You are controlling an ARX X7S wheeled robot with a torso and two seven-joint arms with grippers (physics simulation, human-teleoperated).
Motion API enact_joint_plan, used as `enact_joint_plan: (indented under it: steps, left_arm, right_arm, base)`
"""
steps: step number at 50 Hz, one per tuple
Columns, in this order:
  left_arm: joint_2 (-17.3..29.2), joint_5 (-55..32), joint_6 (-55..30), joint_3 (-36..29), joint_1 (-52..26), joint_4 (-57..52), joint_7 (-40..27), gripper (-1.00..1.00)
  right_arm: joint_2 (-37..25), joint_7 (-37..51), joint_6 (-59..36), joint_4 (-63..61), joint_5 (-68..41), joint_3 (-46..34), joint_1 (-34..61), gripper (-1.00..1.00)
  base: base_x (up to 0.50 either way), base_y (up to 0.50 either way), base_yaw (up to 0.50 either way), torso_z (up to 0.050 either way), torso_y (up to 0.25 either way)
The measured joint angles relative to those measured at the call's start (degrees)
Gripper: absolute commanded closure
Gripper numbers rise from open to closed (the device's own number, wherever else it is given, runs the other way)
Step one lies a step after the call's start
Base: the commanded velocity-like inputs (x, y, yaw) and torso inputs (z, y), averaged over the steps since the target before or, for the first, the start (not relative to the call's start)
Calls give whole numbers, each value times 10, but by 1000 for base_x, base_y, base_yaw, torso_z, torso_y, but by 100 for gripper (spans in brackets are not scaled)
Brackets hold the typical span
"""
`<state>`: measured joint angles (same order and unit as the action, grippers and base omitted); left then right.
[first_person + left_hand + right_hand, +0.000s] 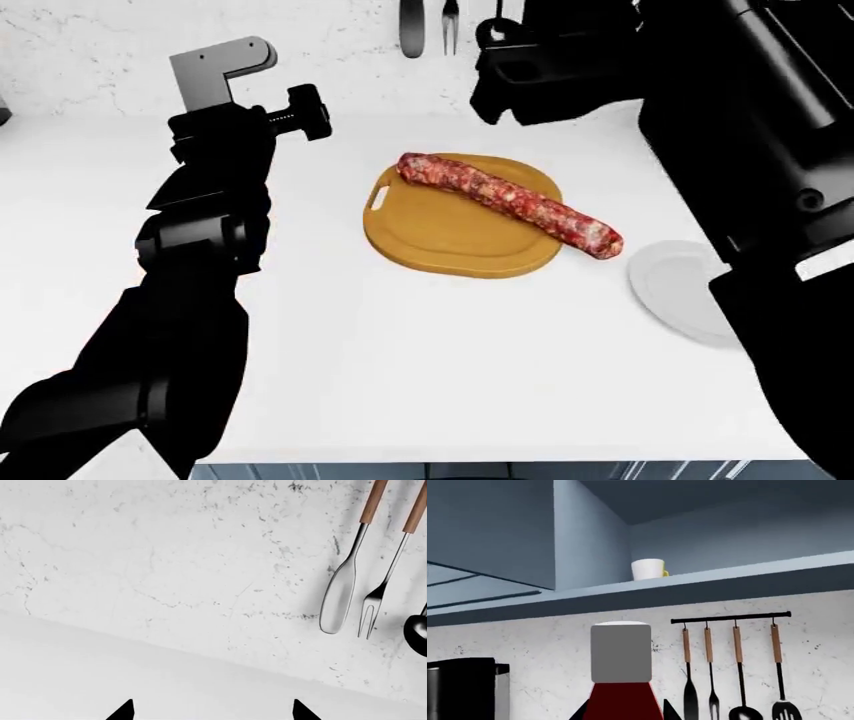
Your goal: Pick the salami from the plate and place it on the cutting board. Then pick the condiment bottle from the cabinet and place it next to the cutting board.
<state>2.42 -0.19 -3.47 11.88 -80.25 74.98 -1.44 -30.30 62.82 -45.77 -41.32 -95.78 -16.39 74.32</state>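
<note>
The salami point(511, 203) lies diagonally across the cutting board point(441, 250), with one end hanging over the board's right edge. The white plate point(681, 290) sits bare to the right of the board, partly hidden by my right arm. My right gripper point(625, 712) is shut on the condiment bottle point(622, 680), red with a pale cap, held up in front of the wall below the cabinet shelf. In the head view the bottle is hidden by the right arm point(534, 60). My left gripper point(213, 712) is open and empty, raised left of the board point(307, 110).
Wooden-handled utensils hang on a rail point(730, 616) on the marble wall; a spreader point(340, 595) and a fork point(375, 605) show in the left wrist view. A pale mug point(647, 569) stands on the blue cabinet shelf point(727, 572). A dark appliance point(460, 690) stands nearby.
</note>
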Motion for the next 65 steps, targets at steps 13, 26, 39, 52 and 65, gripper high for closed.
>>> enact_joint_plan:
  steps: [13,26,39,52,65]
  left_arm:
    - [0,0,1,-1,0,0,0,-100]
    - [0,0,3,-3,0,0,1,-100]
    - [-1,0,5,-6,1,0,1,-100]
    - [-1,0,5,-8,1,0,1,-100]
    - [-1,0,7,-11,2,0,0,-100]
  right_arm:
    - [-38,-20,27,-47,22,38,-110,100]
    - [-57,-109,67,-87,120,78,-273,100]
    - [-54,-243,116,-91,268,82,-420,100]
    - [-43,-320,147,-72,434,29,-481,100]
    - [-24,-375,230,-13,577,-17,-522,100]
  base:
    - [0,0,0,0,0]
    - [0,0,0,0,0]
    - [0,0,0,0,0]
    - [0,0,0,0,0]
    - [0,0,0,0,0]
